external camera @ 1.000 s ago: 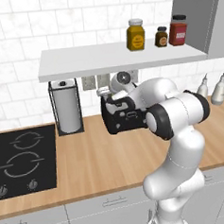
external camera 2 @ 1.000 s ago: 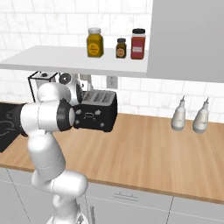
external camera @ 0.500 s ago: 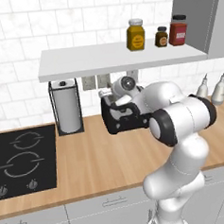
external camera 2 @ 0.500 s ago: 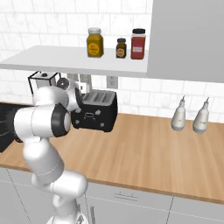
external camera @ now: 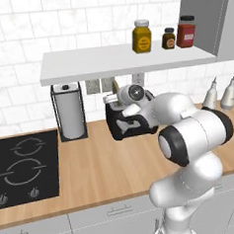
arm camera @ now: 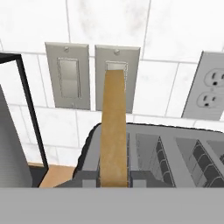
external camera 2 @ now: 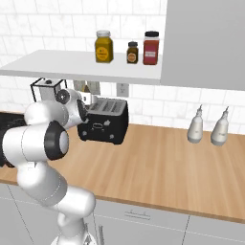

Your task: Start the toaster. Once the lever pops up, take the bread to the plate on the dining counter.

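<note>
Lifting the bread (arm camera: 114,131) at frame centre straight above the toaster (arm camera: 175,153) avoids snagging; the pincer's grip cannot be told.

Arm bent forward, hand (external camera: 119,100) narrowly parted, pointing down.

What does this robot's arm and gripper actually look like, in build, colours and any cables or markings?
The arm is glossy white, built of rounded, bulbous segments, with dark, nearly black bands and round caps at the joints. A grey disc with a dark centre sits near the wrist. The gripper looks white-bodied; its fingers are too hidden to describe. No loose cables or readable markings are visible.
</note>
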### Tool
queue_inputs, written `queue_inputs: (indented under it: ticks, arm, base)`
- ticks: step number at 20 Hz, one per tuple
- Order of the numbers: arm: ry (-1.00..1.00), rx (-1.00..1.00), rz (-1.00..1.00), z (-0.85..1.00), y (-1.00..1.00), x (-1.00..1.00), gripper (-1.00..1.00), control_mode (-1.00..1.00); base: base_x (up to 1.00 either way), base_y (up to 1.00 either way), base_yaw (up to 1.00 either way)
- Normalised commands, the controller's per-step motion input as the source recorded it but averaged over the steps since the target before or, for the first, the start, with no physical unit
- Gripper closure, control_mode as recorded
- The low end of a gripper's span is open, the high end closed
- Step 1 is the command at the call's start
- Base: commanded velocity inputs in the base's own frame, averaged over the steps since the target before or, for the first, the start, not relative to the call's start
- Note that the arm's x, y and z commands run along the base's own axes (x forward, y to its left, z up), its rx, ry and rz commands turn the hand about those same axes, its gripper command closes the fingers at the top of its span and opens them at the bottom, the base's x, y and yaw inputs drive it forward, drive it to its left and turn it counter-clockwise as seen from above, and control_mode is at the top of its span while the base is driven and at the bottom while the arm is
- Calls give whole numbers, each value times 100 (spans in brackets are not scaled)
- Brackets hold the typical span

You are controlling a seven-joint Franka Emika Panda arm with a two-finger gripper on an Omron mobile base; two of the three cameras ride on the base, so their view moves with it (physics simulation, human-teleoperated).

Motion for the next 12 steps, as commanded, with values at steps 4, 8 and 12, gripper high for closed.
queue_inputs:
  ticks: [4, 8, 12]
  arm:
    - [0, 0, 0, 36, 0, -39, 100, -100]
    - [0, 0, 0, 50, 0, -28, 100, -100]
    - [0, 0, 0, 61, 0, -20, 100, -100]
  base:
    - [0, 0, 0]
    - [0, 0, 0]
    - [0, 0, 0]
